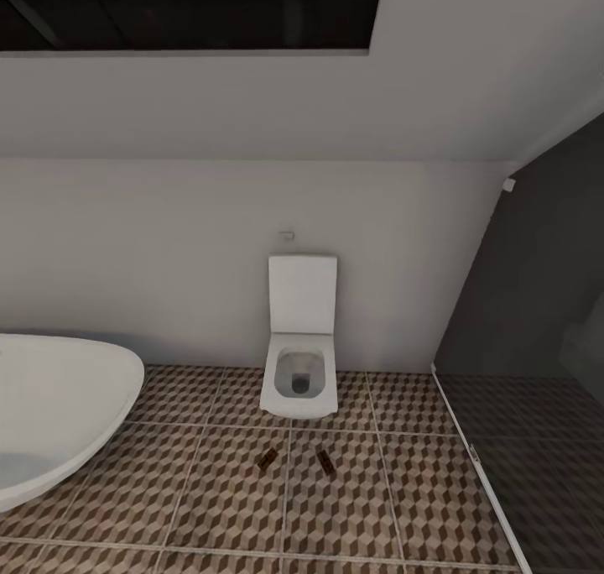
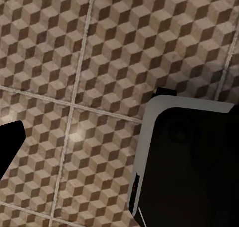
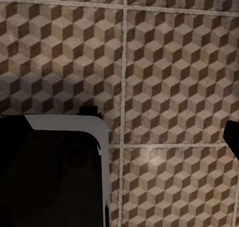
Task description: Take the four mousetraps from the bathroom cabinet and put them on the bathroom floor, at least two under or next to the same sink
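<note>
Two mousetraps lie on the bathroom floor in front of the toilet: one small brown board and a second a short way to its right, both flat on the cube-patterned tiles. The cabinet and the sink are out of view. In the left wrist view a dark fingertip juts in at the edge above bare tiles. A dark fingertip likewise sits at the edge of the right wrist view, over tiles. Nothing is seen held.
A white square toilet with raised lid stands against the white wall. A white oval bathtub fills the left. A dark glass shower partition closes the right. My black, white-edged base shows in both wrist views.
</note>
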`<state>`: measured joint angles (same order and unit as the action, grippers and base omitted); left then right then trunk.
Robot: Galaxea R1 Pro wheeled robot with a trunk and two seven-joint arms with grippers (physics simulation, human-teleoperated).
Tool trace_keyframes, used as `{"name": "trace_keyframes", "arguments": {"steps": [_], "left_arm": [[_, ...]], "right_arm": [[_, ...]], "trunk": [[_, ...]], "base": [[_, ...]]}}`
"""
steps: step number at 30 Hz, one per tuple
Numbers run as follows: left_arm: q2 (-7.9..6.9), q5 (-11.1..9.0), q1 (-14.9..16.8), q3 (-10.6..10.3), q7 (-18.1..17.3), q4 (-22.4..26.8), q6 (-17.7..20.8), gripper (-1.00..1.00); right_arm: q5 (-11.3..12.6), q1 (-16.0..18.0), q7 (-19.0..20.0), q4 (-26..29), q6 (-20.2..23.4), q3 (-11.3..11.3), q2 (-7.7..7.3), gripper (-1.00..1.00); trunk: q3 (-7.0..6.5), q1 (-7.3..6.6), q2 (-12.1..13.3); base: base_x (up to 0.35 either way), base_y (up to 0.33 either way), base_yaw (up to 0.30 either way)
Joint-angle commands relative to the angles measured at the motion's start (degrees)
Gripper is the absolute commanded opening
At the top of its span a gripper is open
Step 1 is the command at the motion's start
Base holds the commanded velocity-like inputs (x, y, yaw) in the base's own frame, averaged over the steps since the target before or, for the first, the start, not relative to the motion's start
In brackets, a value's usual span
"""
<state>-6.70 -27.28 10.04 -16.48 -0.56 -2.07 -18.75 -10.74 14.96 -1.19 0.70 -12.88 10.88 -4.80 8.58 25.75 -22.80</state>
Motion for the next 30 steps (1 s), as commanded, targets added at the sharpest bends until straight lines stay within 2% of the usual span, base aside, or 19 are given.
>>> {"name": "trace_keyframes", "arguments": {"steps": [1, 30], "left_arm": [[0.02, -0.39, 0.09, -0.48, -0.06, -0.21, -0.34, 1.0], [0.02, -0.38, 0.08, -0.48, -0.05, -0.21, -0.32, 1.0]], "right_arm": [[-0.6, 0.06, -0.12, -0.08, -0.21, 0.46, -0.01, 1.0], [-0.6, 0.07, -0.12, -0.08, -0.21, 0.46, -0.04, 1.0]], "trunk": [[0.11, 0.03, -0.11], [0.11, 0.03, -0.11]], "base": [[0.0, 0.0, 0.0], [0.0, 0.0, 0.0]]}}
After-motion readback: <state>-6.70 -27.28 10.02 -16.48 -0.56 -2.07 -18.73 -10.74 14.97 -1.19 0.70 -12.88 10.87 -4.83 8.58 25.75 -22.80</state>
